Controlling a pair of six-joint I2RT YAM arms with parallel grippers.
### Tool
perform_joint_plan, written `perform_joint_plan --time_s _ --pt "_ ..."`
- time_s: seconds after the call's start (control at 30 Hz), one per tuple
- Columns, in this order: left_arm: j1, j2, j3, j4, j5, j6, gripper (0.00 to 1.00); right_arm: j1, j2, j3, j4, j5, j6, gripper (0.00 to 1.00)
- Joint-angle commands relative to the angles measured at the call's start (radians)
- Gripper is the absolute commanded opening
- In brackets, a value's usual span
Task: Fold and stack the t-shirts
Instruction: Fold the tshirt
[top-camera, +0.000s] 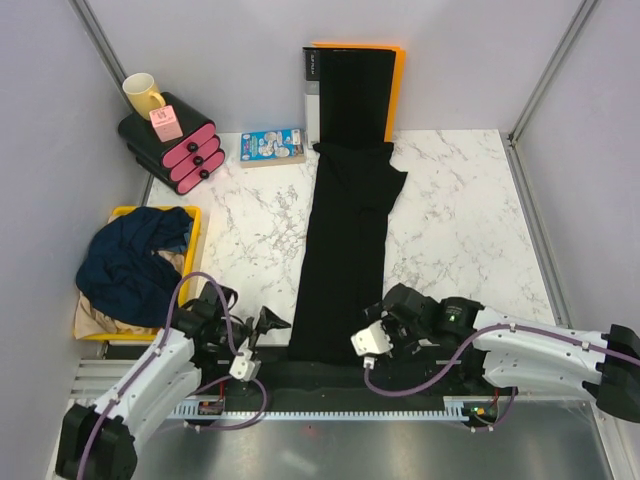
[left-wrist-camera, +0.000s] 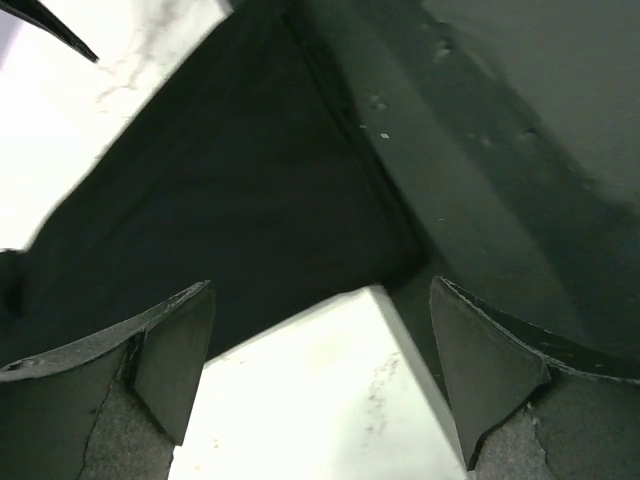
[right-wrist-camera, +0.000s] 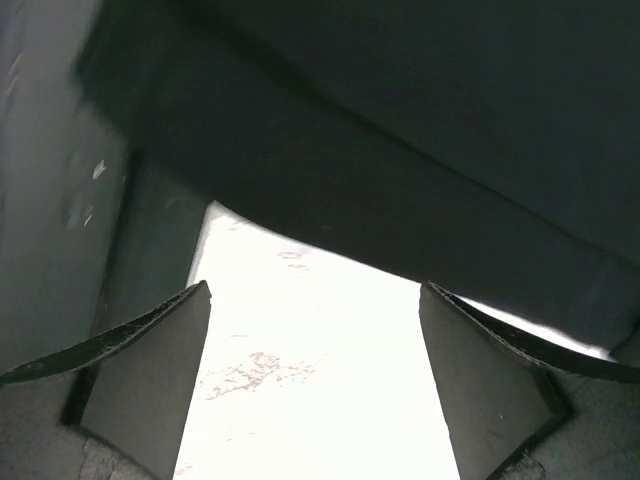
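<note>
A black t-shirt (top-camera: 345, 260) lies folded into a long narrow strip down the middle of the marble table (top-camera: 450, 220). Its near end reaches the front edge. My left gripper (top-camera: 270, 324) stands open just left of the strip's near corner, with nothing between its fingers. In the left wrist view the black t-shirt (left-wrist-camera: 230, 200) lies just ahead of the left gripper (left-wrist-camera: 320, 370). My right gripper (top-camera: 384, 312) is open at the strip's near right corner. The right wrist view shows the black t-shirt (right-wrist-camera: 400, 150) edge just beyond the empty right gripper (right-wrist-camera: 315, 375). A navy t-shirt (top-camera: 135, 265) is bunched over a tan one (top-camera: 93, 318).
The navy and tan shirts sit in a yellow bin (top-camera: 196, 215) at the left. A black binder with an orange back (top-camera: 355, 95) leans on the back wall, touching the strip's far end. Black and pink drawers (top-camera: 175, 150) with a yellow mug (top-camera: 143, 95) and a small blue box (top-camera: 272, 147) stand at the back left.
</note>
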Motion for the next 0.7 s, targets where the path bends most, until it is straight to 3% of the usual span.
perform_joint_plan --time_s 0.0,0.17,0.3,0.4,0.43,0.67 --pt "-0.001 0.139 0.014 0.017 0.014 0.6 0.94 0.042 -0.027 -0.073 0.044 -0.026 -0.249 0.93" --pt "0.0 0.327 0.062 0.043 0.017 0.723 0.94 0.108 -0.003 -0.134 0.132 -0.03 -0.296 0.93" --pt "-0.013 0.41 0.073 0.144 0.034 0.737 0.95 0.151 0.039 -0.168 0.218 -0.004 -0.269 0.92" --pt "-0.017 0.447 -0.005 0.389 0.046 0.736 0.95 0.177 0.079 -0.165 0.256 0.009 -0.227 0.91" --pt "-0.017 0.458 -0.033 0.551 0.052 0.734 0.95 0.189 0.086 -0.165 0.265 0.015 -0.218 0.91" --pt "-0.017 0.536 -0.153 0.894 0.115 0.734 0.95 0.223 0.099 -0.165 0.295 0.038 -0.157 0.9"
